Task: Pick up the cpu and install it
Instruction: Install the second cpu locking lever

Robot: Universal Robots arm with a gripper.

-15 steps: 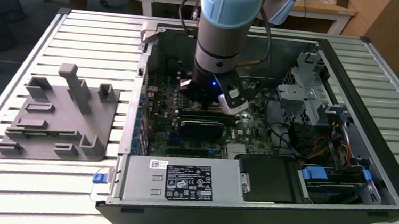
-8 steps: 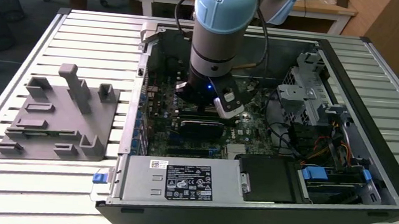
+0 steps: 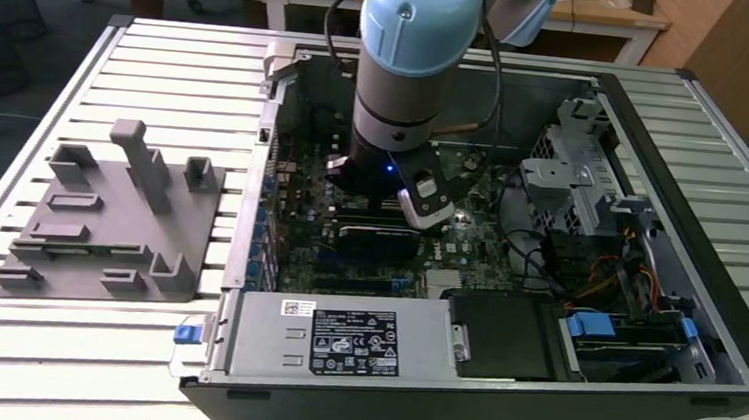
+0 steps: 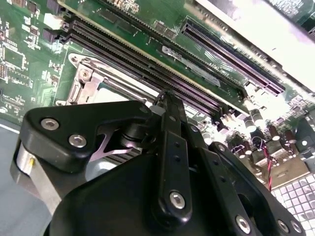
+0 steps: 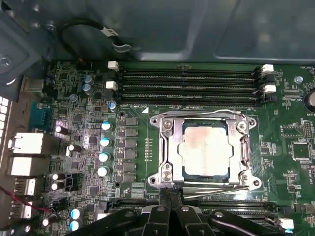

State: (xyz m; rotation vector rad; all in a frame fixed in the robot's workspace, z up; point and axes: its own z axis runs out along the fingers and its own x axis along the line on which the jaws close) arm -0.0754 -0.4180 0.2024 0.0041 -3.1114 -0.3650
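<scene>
cpu (image 5: 204, 148) seated in socket (image 5: 166, 152) — gripper (image 5: 170, 192) beside it, no legible writing

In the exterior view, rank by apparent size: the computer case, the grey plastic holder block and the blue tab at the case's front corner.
1. computer case
2. grey plastic holder block
3. blue tab

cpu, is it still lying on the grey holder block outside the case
No, in the first wrist view the cpu sits inside the metal-framed socket on the motherboard.
</scene>
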